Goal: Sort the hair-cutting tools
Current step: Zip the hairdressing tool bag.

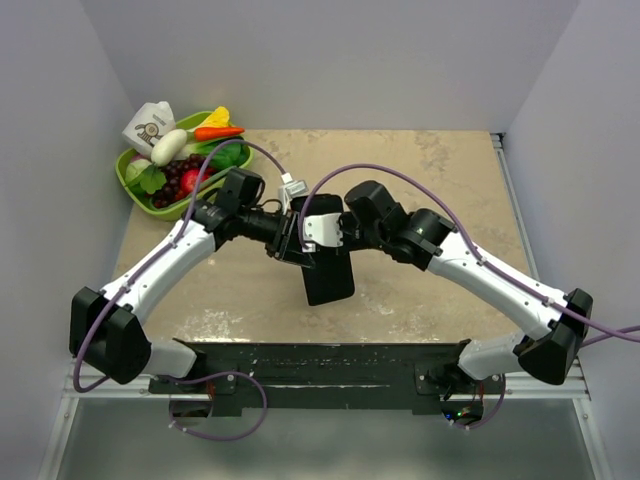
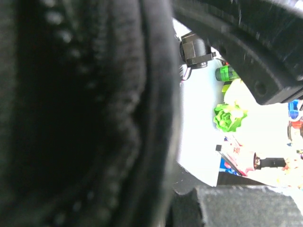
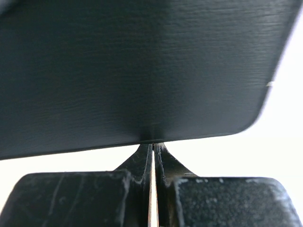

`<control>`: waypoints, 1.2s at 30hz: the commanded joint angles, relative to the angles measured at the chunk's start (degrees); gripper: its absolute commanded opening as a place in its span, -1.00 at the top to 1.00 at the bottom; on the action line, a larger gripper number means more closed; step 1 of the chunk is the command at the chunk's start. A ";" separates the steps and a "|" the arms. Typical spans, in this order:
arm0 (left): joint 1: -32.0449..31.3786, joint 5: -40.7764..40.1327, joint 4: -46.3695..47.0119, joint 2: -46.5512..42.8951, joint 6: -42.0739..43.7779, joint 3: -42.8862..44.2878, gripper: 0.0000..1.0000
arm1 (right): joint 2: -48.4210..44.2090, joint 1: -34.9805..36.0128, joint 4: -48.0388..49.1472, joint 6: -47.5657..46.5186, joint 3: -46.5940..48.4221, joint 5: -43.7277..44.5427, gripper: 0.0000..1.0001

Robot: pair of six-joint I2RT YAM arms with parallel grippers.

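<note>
Fingers (image 3: 90,198) of the right gripper (image 3: 152,158) are pressed almost together, with only a thin slit between them, pinching the edge of the flat black rectangular case (image 3: 132,71). From above, the case is over the middle of the beige mottled table (image 1: 440,190), and both arms meet at its 12 o'clock end. The left gripper (image 1: 296,246) appears to touch the case at about 10 o'clock. Its wrist view is mostly dark blur, so its grip cannot be told. Where the slim silver scissors and thin black comb lie cannot be told. A green tray of toy produce (image 1: 124,176) is at the table's 10 o'clock
</note>
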 commanded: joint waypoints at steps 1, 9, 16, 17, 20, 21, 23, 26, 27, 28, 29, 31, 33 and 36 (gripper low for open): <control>-3.70 5.16 -0.22 -2.34 2.41 -0.43 1.00 | 0.01 0.04 14.31 -5.05 -1.46 4.94 1.00; -5.21 4.63 -0.05 -3.92 2.24 -3.15 1.00 | -1.22 0.04 20.57 -12.97 -2.87 3.81 1.00; -7.05 4.62 0.48 -4.36 2.24 -4.91 1.00 | -3.07 0.12 18.28 -11.92 -1.02 -4.53 1.00; -7.14 4.62 0.48 -4.28 2.32 -5.00 1.00 | -3.24 0.12 17.32 -10.44 -0.76 -6.55 1.00; -7.14 4.01 0.22 -3.84 2.59 -4.74 1.00 | -3.77 0.30 15.82 -5.61 0.21 -8.93 1.00; -7.23 3.31 0.04 -3.75 2.68 -4.22 1.00 | -4.12 0.30 15.99 -4.02 0.30 -8.24 1.00; -7.23 3.13 -0.83 -3.66 3.46 -3.25 1.00 | -4.74 0.30 16.26 -0.16 0.03 -5.35 1.00; -7.14 2.96 -1.71 -3.84 4.08 -1.32 1.00 | -6.06 0.30 16.87 5.72 -0.49 4.12 0.85; -7.23 2.43 -2.33 -3.75 4.43 -0.18 1.00 | -6.32 0.30 17.05 7.14 -0.23 9.99 0.72; -7.23 2.43 -3.03 -3.66 4.70 0.18 1.00 | -6.84 0.30 16.79 8.46 0.12 12.13 0.72; -7.23 2.43 -3.21 -3.66 4.70 0.53 1.00 | -7.37 0.30 16.35 10.65 0.38 14.33 0.71; -7.23 2.69 -3.65 -3.49 4.79 1.41 1.00 | -8.86 0.30 16.26 12.60 0.56 17.76 0.59; -7.14 2.60 -3.91 -3.48 4.96 2.02 1.00 | -11.94 0.30 16.78 14.27 -0.31 19.44 0.23; -7.23 2.78 -4.70 -3.13 5.58 3.25 1.00 | -15.89 0.30 18.88 17.43 -1.54 24.79 -0.96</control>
